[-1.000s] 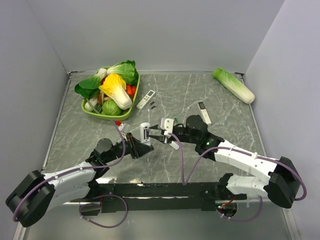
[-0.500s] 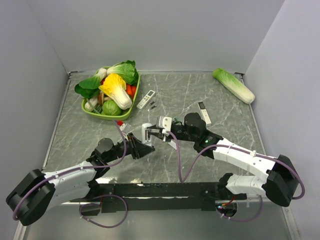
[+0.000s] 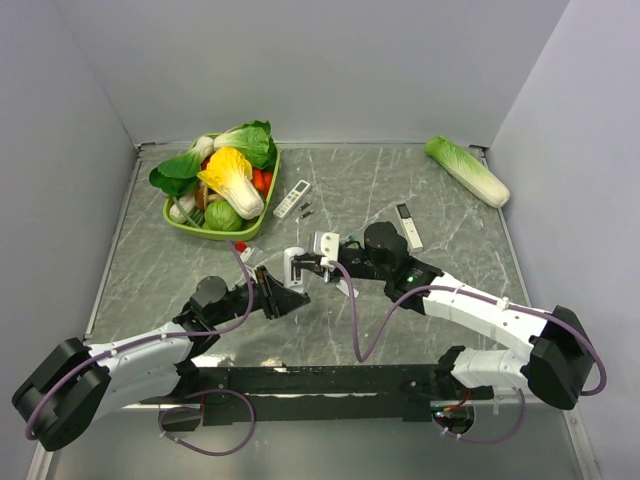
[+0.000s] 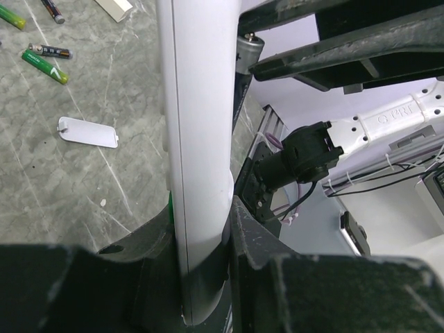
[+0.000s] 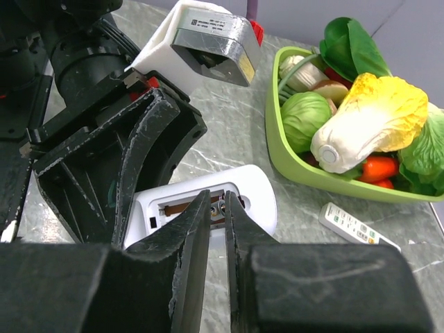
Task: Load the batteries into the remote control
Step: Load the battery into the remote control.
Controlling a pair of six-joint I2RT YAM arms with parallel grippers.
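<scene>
My left gripper [image 3: 285,283] is shut on the lower end of the white remote control [image 4: 201,139] and holds it above the table. In the right wrist view the remote's [image 5: 251,186] back faces the camera, its battery compartment uncovered. My right gripper [image 5: 223,205] has its tips at that compartment, the jaws narrowed to a thin slit. A battery's metallic end [image 4: 248,52] shows right at the fingertips; whether they pinch it is unclear. Several loose batteries [image 4: 45,66] lie on the table, with the white battery cover [image 4: 89,132] nearby.
A green basket [image 3: 184,222] of vegetables stands at the back left. A white remote with grey buttons [image 3: 291,198] lies beside it, and a slim remote with a black end [image 3: 408,225] lies right of centre. A cabbage [image 3: 466,170] rests in the back right corner.
My right gripper has stayed at the held remote and its jaws have narrowed. The left gripper and the remote have stayed in place.
</scene>
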